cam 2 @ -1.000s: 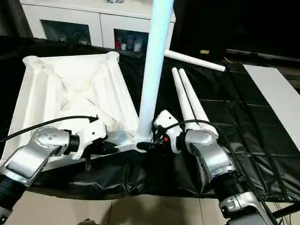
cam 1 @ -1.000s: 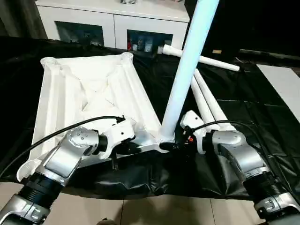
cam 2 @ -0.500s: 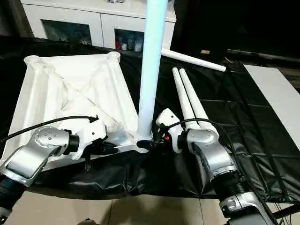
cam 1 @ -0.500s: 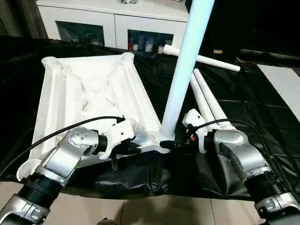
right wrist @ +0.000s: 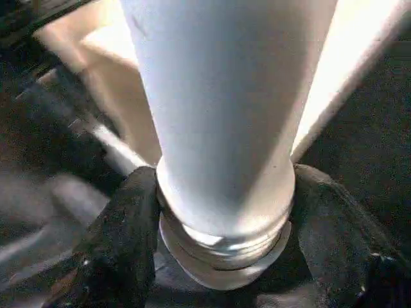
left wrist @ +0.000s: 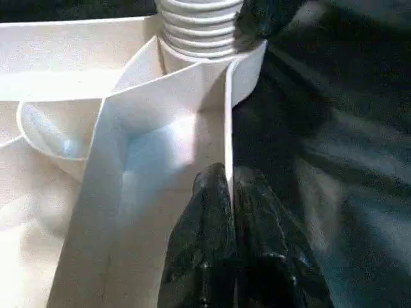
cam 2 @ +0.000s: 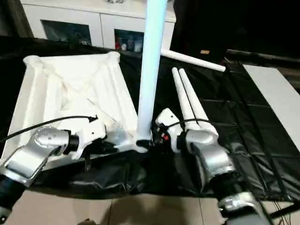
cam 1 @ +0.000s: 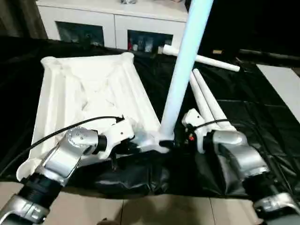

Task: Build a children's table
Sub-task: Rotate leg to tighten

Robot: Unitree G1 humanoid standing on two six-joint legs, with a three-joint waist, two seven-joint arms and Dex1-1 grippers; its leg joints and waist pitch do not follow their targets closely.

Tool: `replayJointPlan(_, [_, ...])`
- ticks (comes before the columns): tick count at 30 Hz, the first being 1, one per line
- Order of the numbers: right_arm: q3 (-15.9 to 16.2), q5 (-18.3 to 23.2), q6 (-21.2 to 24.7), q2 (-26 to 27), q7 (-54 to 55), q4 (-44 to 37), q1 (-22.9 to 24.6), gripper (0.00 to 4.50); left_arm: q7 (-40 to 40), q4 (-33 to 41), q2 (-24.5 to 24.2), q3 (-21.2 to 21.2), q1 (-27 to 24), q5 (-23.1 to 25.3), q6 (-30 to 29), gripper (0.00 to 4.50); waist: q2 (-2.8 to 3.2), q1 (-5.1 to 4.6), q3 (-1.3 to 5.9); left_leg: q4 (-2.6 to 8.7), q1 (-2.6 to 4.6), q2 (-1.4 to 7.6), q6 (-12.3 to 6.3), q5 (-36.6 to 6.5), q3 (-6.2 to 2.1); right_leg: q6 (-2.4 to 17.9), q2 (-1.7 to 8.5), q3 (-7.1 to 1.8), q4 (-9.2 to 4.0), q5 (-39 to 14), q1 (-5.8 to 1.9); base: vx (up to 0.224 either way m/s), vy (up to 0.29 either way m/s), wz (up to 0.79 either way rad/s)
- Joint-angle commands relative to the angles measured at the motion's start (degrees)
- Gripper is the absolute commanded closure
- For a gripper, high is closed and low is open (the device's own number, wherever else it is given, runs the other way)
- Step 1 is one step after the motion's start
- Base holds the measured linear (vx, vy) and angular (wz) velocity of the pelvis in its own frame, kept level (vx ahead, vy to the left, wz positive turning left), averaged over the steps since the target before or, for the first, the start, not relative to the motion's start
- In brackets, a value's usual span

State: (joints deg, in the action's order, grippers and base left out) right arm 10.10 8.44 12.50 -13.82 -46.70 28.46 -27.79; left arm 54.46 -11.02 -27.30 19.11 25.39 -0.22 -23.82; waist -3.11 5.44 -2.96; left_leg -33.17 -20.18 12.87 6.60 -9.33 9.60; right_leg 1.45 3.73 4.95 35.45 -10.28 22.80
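Leg (cam 1: 183,70) upright in tabletop (cam 1: 89,89) socket

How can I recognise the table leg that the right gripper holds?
Find the white tabletop lying underside up on the black sheet. At its near right corner one leg stands upright, its base between the right gripper fingers. The other three legs lie flat.

No readable text, label, brand or number appears on anything.
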Motion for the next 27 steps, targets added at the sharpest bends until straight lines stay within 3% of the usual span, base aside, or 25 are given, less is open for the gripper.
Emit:
replayJointPlan(1, [-0.89, -1.16, 0.14, 1.79, 6.14, 3.13, -1.13, 1.81, -4.22, -1.92, 2.31, -0.22, 1.80, 0.93, -1.05, 4.50, 0.76, -0.10, 3.50, 3.67, 0.43, 0.16, 1.02, -15.79, 0.07, 7.83, 3.96, -2.77, -4.96, -19.64, -2.68, 0.000, 0.000, 0.00])
replayJointPlan(4, [-4.34, -0.90, -0.81, 7.71, 18.33, 8.58, -2.88, 1.82, -11.07, -6.61, 7.46, -1.23, 4.58, 1.87, -3.68, 4.50, 0.66, -0.44, 3.45, 3.70, 0.56, 0.16, 1.22, -16.78, -0.04, 6.68, 4.04, -2.72, -5.44, -22.53, -2.47, 0.000, 0.000, 0.00])
replayJointPlan(5, [-4.84, -1.04, -1.37, 8.84, 20.80, 9.78, -3.31, 1.82, -12.46, -7.47, 8.72, -1.56, 5.18, 1.81, -4.46, 4.50, 0.70, -0.55, 3.55, 3.72, 0.32, 0.16, 1.34, -16.22, -0.08, 6.25, 4.09, -2.74, -5.40, -22.59, -2.52, 0.000, 0.000, 0.00])
replayJointPlan(7, [-5.22, -1.69, -2.33, 10.50, 24.67, 11.50, -4.00, 1.82, -15.86, -9.12, 11.08, -2.21, 6.30, 2.09, -5.46, 4.50, 0.76, -0.59, 3.45, 3.63, 0.68, 0.13, 1.40, -17.15, 0.00, 5.98, 3.92, -2.66, -5.58, -23.13, -2.10, 0.000, 0.000, 0.00])
replayJointPlan(11, [-9.89, -0.49, -6.46, 19.51, 40.39, 18.91, -7.52, 1.83, -27.98, -14.12, 21.30, -3.37, 9.48, 3.68, -7.34, 4.50, 0.91, -0.60, 3.67, 3.63, 0.55, 0.12, 1.72, -16.56, -0.06, 5.68, 3.96, -2.70, -5.40, -21.35, -2.07, 0.000, 0.000, 0.00])
replayJointPlan(13, [-9.71, -0.48, -7.09, 20.69, 40.00, 20.12, -8.29, 1.83, -28.86, -14.67, 22.37, -3.33, 9.90, 3.84, -6.44, 4.50, 0.74, -0.57, 3.77, 3.62, 0.62, 0.09, 1.40, -16.86, -0.06, 5.55, 3.77, -2.63, -5.31, -19.87, -2.07, 0.000, 0.000, 0.00])
replayJointPlan(16, [-10.77, 1.40, -8.64, 21.72, 36.38, 20.35, -9.01, 1.83, -28.28, -14.37, 22.11, -3.06, 10.39, 4.05, -4.48, 4.50, 0.64, -0.46, 3.80, 3.62, 0.14, -0.07, 0.05, -16.35, 0.09, 5.55, 3.84, -2.73, -5.21, -18.27, -2.30, 0.000, 0.000, 0.00])
replayJointPlan(18, [-11.67, 1.96, -10.09, 21.23, 35.18, 20.01, -9.21, 1.27, -27.08, -14.14, 20.72, -2.60, 10.46, 4.47, -3.67, 4.50, 0.70, -0.33, 3.84, 3.63, 0.13, -0.03, -0.36, -15.89, 0.13, 5.47, 3.85, -2.75, -5.21, -17.77, -2.30, 0.000, 0.000, 0.00])
replayJointPlan(22, [-11.79, 0.72, -12.55, 19.35, 33.51, 19.10, -9.72, 0.87, -25.54, -13.69, 18.19, -2.52, 9.79, 5.74, -3.29, 4.50, 0.93, -0.88, 3.85, 3.90, -0.65, 0.00, -0.46, -15.70, -0.22, 4.80, 3.92, -2.47, -5.27, -19.63, -2.79, 0.000, 0.000, 0.00])
replayJointPlan(25, [-10.72, 0.26, -12.41, 16.81, 30.02, 15.76, -9.28, 0.72, -23.75, -12.34, 15.91, -2.23, 8.72, 6.11, -2.82, 4.50, 1.01, -0.88, 3.91, 3.61, -0.07, 0.10, -0.56, -15.31, 0.00, 5.65, 3.91, -2.74, -5.27, -18.16, -2.33, 0.000, 0.000, 0.00])
replayJointPlan(27, [-9.10, -0.74, -11.26, 14.25, 26.46, 12.60, -8.39, 0.59, -22.07, -10.99, 14.22, -1.88, 7.78, 6.04, -2.50, 4.50, 0.89, -0.67, 3.93, 3.60, -0.39, 0.16, -1.13, -13.11, 0.03, 6.92, 3.77, -2.72, -4.69, -13.95, -2.71, 0.000, 0.000, 0.00])
